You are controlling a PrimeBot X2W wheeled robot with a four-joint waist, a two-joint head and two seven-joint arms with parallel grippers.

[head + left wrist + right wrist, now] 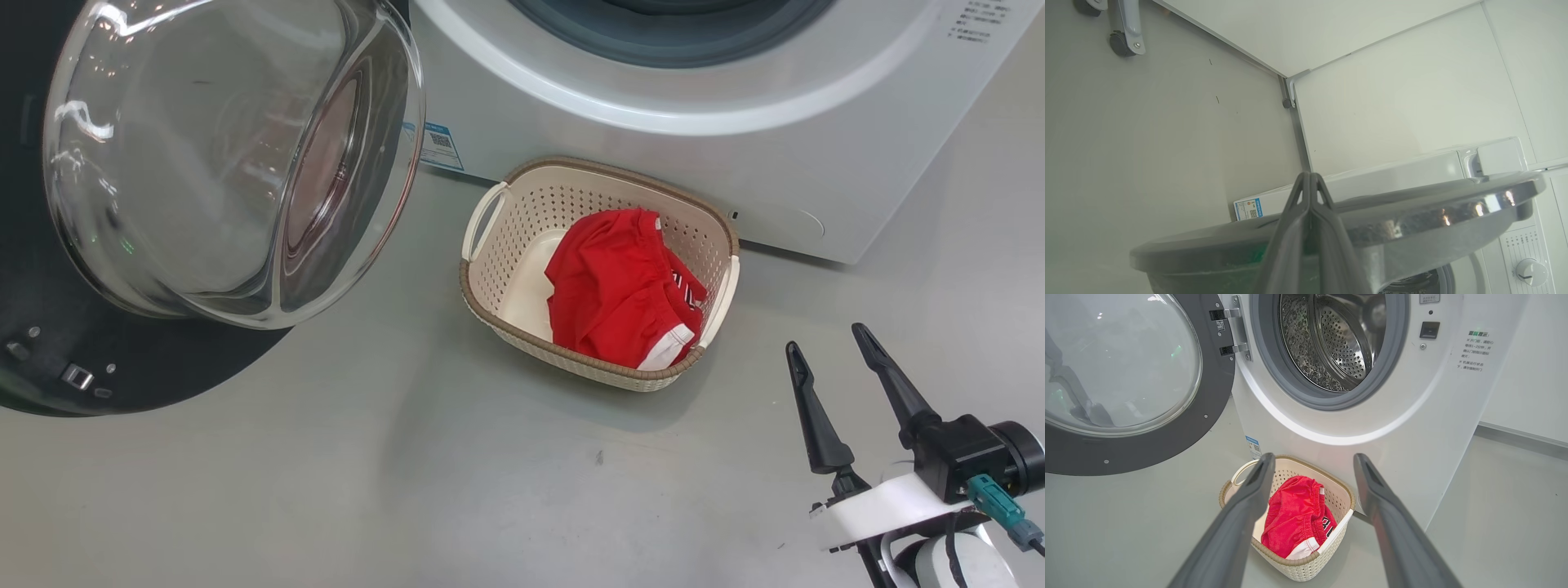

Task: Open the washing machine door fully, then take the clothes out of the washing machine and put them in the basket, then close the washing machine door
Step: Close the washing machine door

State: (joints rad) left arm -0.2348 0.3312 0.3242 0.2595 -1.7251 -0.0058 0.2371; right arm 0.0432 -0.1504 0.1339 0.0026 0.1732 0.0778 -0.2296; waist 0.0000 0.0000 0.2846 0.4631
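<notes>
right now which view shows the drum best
The right wrist view: the drum faces it, perforated steel wall plain to see. The head view cuts off at the grey ring; the left wrist view has a sliver under the door.

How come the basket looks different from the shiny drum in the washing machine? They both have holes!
The basket is cream plastic with a brown rim; the drum is shiny steel. The basket opens upward on the floor; the drum opens sideways inside the washing machine. The basket holds the red clothes; the drum looks empty. Both have little holes.
</notes>
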